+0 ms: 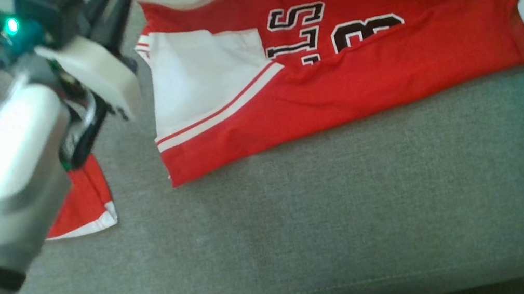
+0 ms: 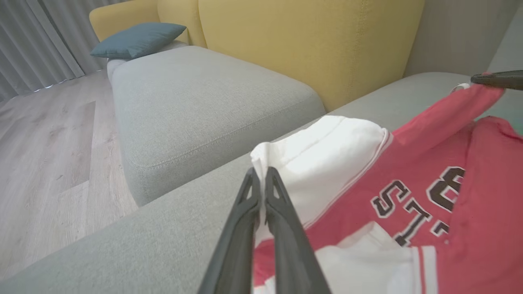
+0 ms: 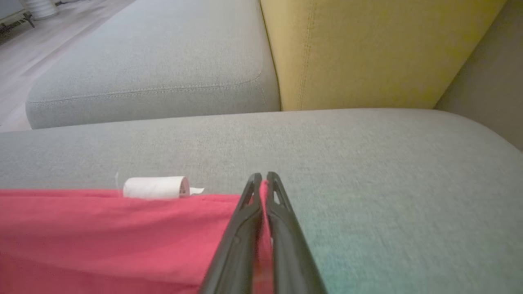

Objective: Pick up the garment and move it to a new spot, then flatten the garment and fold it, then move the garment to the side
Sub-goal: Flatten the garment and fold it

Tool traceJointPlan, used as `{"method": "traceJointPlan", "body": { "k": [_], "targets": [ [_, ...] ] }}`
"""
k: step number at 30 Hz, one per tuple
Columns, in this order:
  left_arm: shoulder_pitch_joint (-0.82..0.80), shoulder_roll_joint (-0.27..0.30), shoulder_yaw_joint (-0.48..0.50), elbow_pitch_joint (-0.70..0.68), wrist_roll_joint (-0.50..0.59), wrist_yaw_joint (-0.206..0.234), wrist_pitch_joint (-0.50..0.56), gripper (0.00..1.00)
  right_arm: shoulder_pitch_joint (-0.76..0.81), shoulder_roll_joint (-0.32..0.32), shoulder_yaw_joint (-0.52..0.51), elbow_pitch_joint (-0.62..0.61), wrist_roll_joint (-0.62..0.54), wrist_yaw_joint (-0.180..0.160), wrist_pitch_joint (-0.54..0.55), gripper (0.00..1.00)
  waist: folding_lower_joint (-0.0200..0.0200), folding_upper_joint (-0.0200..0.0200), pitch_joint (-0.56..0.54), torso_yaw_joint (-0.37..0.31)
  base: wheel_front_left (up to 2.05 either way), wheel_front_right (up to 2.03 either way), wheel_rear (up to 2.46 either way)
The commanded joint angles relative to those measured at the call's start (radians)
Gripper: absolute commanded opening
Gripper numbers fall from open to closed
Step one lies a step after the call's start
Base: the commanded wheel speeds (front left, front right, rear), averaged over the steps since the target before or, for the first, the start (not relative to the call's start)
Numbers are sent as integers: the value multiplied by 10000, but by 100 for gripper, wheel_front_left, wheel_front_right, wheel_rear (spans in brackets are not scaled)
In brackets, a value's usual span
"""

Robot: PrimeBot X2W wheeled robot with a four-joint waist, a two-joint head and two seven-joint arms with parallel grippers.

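Jersey (image 1: 344,65) pinched at both ends on the sofa seat (image 1: 306,224)
Head view: red-and-white, spread across the grey seat; left wrist view: left gripper (image 2: 258,175) fingers nip the white sleeve corner; right wrist view: right gripper (image 3: 260,179) fingers squeeze the red edge

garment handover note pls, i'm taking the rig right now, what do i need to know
Left gripper: fingers shut on the garment at its white corner.
Right gripper: fingers shut on its red edge.
Position: the near half lies on the grey sofa seat, and the far edge is held stretched between the two grippers.
Done: both ends are gripped and the garment is spread across the seat.
To do: the fold looks unfinished. Lay the held edge down, complete the fold, then move the garment aside.
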Motion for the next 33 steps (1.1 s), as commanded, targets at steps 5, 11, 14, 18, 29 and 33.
{"method": "traceJointPlan", "body": {
  "k": [5, 11, 14, 18, 29, 33],
  "targets": [
    [714, 1005, -46, -1668, -96, 297, 647, 0, 831, -397, 622, -549, 526, 63, 544, 0, 0, -1, -826, 273, 0, 0, 0],
    [1740, 1551, -547, -3142, -75, 673, 1248, 0, 1613, -832, 1178, -840, 980, 63, 1206, 0, 0, -1, -1324, 390, 0, 0, 0],
    [2148, 1782, -747, -3697, -96, 832, 1505, 0, 1973, -1087, 1558, -1005, 1071, 63, 1593, 0, 0, -1, -1478, 422, 0, 0, 0],
    [2619, 2033, -957, -4135, -182, 1014, 1798, 0, 2385, -1357, 1940, -1159, 1264, 63, 2041, 0, 0, -1, -1628, 402, 0, 0, 0],
    [3338, 2028, -1327, -3927, -175, 1369, 1842, 76, 2773, -1430, 2312, -1340, 1595, 63, 2756, 100, 0, -1, -1701, 187, 0, 0, 0],
    [3469, 1819, -1279, -3510, -194, 1571, 1578, 100, 2785, -1480, 2175, -1472, 1658, 63, 2673, 100, 0, -1, -1771, 92, 0, 0, 0]
  ]
}}
